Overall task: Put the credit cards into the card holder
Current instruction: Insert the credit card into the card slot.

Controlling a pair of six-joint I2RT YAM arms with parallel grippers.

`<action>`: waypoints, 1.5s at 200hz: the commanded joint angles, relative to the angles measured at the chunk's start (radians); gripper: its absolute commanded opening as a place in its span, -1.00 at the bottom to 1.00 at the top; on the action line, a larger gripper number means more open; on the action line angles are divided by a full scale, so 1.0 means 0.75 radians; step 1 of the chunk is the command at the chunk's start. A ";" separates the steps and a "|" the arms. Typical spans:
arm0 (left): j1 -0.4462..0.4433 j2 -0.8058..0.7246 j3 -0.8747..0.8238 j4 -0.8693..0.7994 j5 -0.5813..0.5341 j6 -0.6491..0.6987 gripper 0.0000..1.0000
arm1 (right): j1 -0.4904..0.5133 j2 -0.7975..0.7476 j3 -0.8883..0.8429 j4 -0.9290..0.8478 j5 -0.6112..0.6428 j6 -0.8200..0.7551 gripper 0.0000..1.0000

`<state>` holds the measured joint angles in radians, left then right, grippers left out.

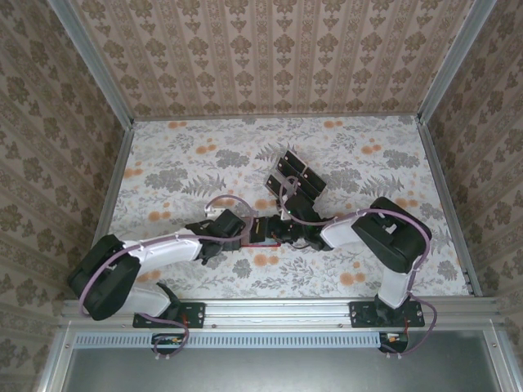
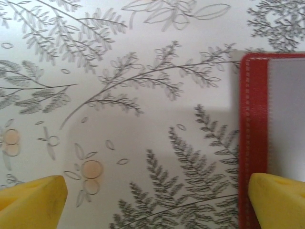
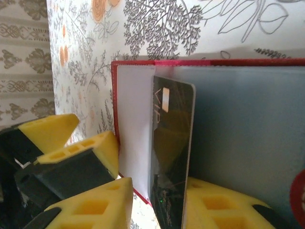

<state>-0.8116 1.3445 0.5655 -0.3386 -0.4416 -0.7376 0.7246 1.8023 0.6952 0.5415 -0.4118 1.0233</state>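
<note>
Right gripper (image 3: pixel 159 210): opening around one credit card (image 3: pixel 172 143), edge at card holder (image 3: pixel 238 143) pocket | left gripper (image 2: pixel 155 200): wide, one finger at holder's rim, not pinning it | spare cards (image 1: pixel 296 178): 1 o'clock of holder.

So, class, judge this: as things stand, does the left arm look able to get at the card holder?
Probably yes. The left gripper is open, with one finger right at the red edge of the card holder and nothing blocking it. The right gripper, opening around a credit card, works from another side.
</note>
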 commanded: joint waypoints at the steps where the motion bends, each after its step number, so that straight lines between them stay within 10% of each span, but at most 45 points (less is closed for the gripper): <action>1: 0.049 -0.065 0.039 -0.085 0.011 0.042 0.99 | 0.002 -0.061 0.050 -0.315 0.063 -0.104 -0.26; 300: 0.141 0.121 0.070 0.070 0.151 0.112 1.00 | 0.098 -0.080 0.498 -1.074 0.414 -0.452 0.36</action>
<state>-0.7116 1.4132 0.5968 -0.2863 -0.3382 -0.6762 0.7975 1.7893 1.0336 -0.1848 -0.1627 0.7311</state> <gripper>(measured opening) 0.997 0.675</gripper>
